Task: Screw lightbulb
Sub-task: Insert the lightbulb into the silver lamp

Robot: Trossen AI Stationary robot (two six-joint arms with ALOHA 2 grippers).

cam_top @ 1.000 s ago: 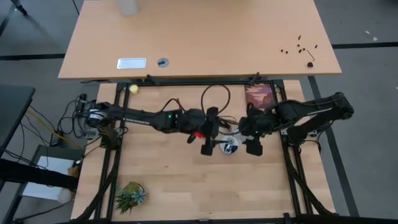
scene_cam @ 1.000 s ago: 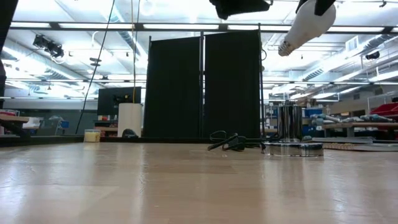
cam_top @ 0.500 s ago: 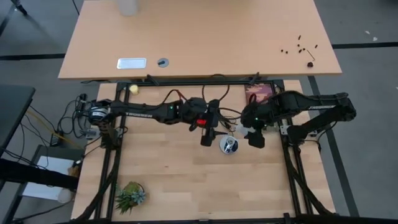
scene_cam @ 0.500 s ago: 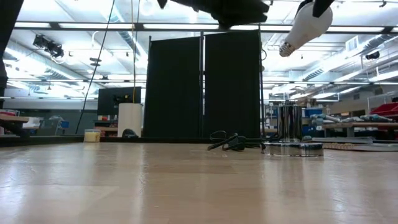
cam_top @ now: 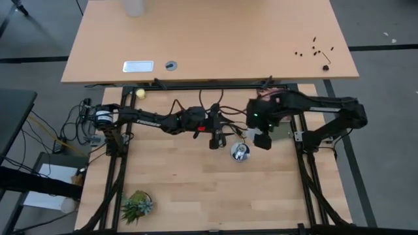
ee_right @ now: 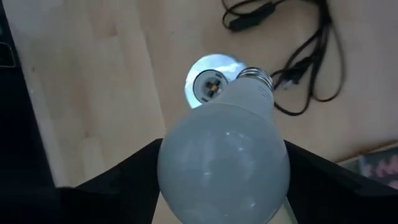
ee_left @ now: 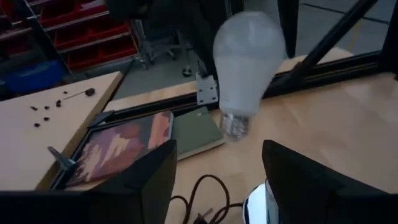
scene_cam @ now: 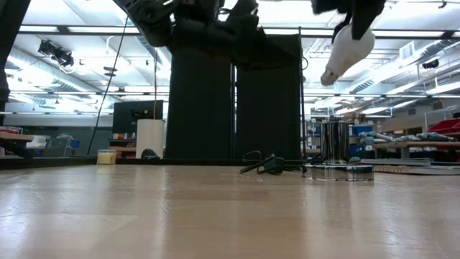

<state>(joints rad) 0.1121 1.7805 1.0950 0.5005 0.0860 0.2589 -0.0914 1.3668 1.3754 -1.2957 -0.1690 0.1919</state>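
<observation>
Over on the left side, the left gripper point(cam_top: 213, 135) hangs above the table just beside the socket disc point(cam_top: 240, 153), its two dark fingers point(ee_left: 311, 180) spread apart with nothing between them. Moving right, there's the socket itself, sitting flat on the wooden table point(cam_top: 183, 196) with its black cord point(ee_right: 298, 43) trailing off behind. And right of that, the right gripper point(cam_top: 262, 138) has the lightbulb point(ee_right: 227, 158), jaws standing wide around the fat white globe, clamped on it.

The bulb is held up in the air, clear of the table, as the low view shows point(scene_cam: 343, 52). Its long axis is tilted, not plumb: screw base pointing down and slanted toward the socket. From the right wrist camera, the silvery threads are off to the right of the socket's opening rather than sitting dead centre over it. So the right arm is the one carrying the job, and the call looks plain: straighten the bulb upright, centre the base over the hole, then lower.
</observation>
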